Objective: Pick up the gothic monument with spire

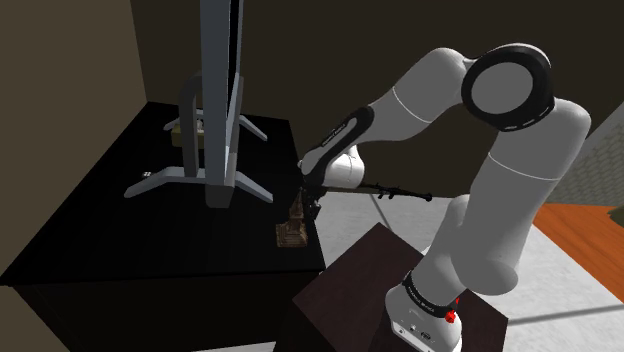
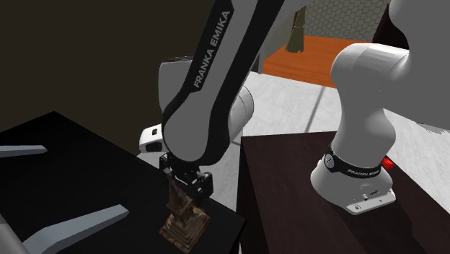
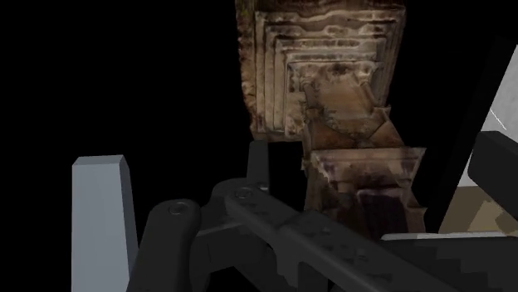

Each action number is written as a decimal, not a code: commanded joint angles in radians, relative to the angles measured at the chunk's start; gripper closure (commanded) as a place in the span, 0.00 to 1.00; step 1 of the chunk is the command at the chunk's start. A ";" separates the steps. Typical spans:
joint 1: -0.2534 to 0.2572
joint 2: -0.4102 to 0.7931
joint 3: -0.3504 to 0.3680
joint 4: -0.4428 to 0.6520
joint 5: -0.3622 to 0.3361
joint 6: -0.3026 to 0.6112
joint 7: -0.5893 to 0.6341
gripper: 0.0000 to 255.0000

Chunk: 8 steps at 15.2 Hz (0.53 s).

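Observation:
The gothic monument is a small brown stone tower on a stepped base. It stands upright at the near right corner of the black table. In the second exterior view the monument rises into my black gripper, which hangs straight down over it. The gripper is open, with one finger on each side of the spire's upper part. I cannot see the fingers pressing on it. In the wrist view the monument lies close ahead, seen down along its stepped tiers.
A tall grey stand with splayed feet occupies the table's middle, and a small brownish object lies behind it. One grey foot reaches towards the monument. My dark brown box stand sits just beside the table's edge.

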<state>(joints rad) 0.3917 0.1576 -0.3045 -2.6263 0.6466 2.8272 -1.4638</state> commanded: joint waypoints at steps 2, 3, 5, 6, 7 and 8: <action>-0.006 0.018 0.011 0.009 0.028 0.007 -0.022 1.00; -0.006 0.018 0.011 0.009 0.026 0.006 -0.020 1.00; -0.005 0.017 0.010 0.009 0.025 0.005 -0.019 1.00; -0.005 0.017 0.010 0.009 0.025 0.005 -0.019 1.00; -0.006 0.017 0.010 0.009 0.025 0.005 -0.019 1.00; -0.005 0.017 0.010 0.009 0.025 0.005 -0.019 1.00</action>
<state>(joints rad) 0.3858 0.1744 -0.2951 -2.6167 0.6712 2.8329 -1.4829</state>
